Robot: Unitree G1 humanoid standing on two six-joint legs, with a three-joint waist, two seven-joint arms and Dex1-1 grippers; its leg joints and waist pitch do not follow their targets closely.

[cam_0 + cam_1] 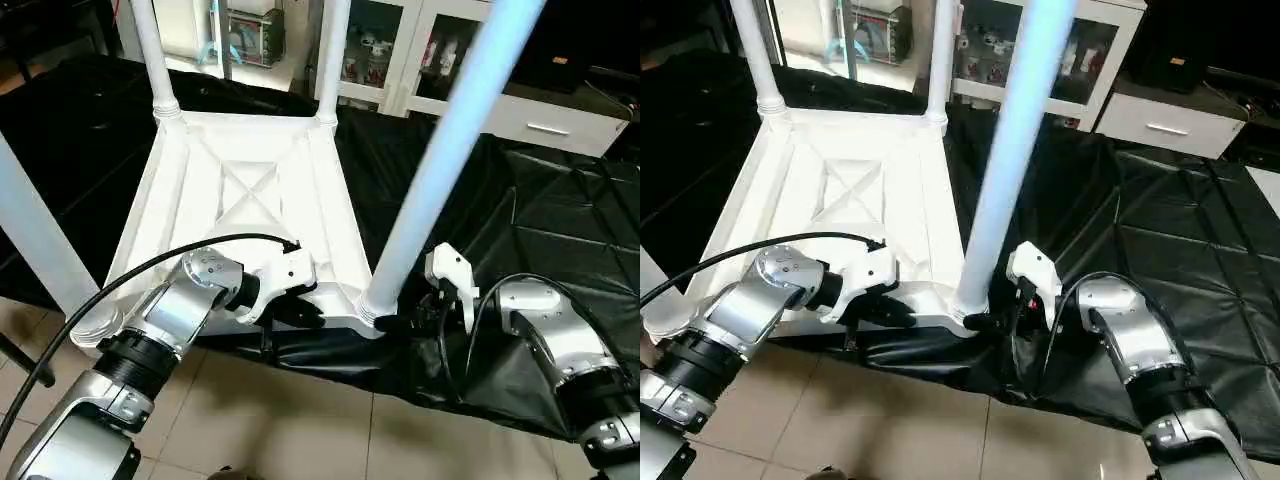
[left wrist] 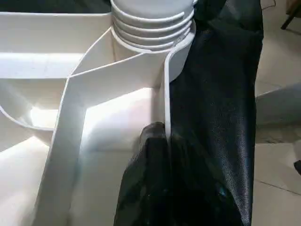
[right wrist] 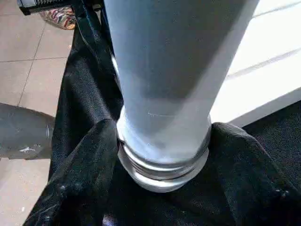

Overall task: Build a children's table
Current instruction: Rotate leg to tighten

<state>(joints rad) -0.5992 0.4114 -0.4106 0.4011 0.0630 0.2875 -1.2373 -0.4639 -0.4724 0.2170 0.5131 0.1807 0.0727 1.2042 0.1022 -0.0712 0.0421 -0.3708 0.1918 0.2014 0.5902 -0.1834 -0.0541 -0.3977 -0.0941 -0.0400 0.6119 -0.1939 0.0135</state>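
Left gripper clenched on tabletop rim; right gripper cupping near leg base, grip uncertain (threads showing). Risk: leg tilting, cross-threading in corner socket.

White table top seen close from its underside, ribs running out from a round corner socket. A white leg sits in that socket, ringed threads showing. Left gripper's black finger lies against the top's edge wall just below the socket. Black sheet hangs beside the edge, tiled floor past it.
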